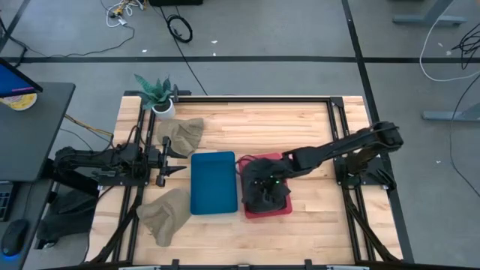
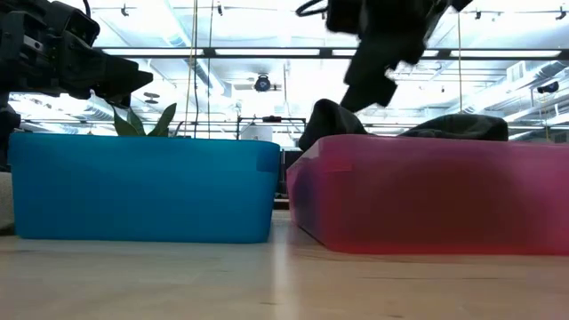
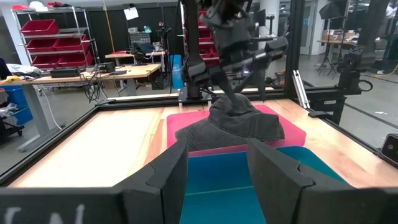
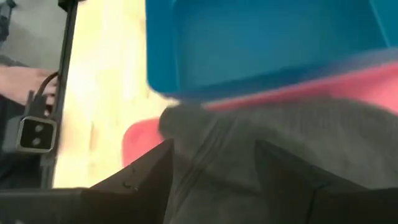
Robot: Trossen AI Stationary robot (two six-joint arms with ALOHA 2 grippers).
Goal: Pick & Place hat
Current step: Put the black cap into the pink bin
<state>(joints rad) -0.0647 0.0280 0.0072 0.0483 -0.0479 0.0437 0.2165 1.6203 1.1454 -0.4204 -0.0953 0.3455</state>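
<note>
Workshop room around a wooden table (image 1: 300, 120)

Grey floor (image 1: 262, 30) crossed by dark seams, with loose cables (image 1: 178, 28) lying on it beyond the table's far edge; a dark desk (image 1: 34, 127) stands at the table's left side in the high view, a bright screen (image 1: 16, 81) at its corner; a potted plant (image 1: 157, 94) sits at the table's far left corner; in the left wrist view, metal shelving (image 3: 53, 37) carries red bins (image 3: 38, 27), and a long workbench (image 3: 93, 71) beside it holds clutter; the low view shows strip lights (image 2: 267, 52) along a white ceiling.
</note>
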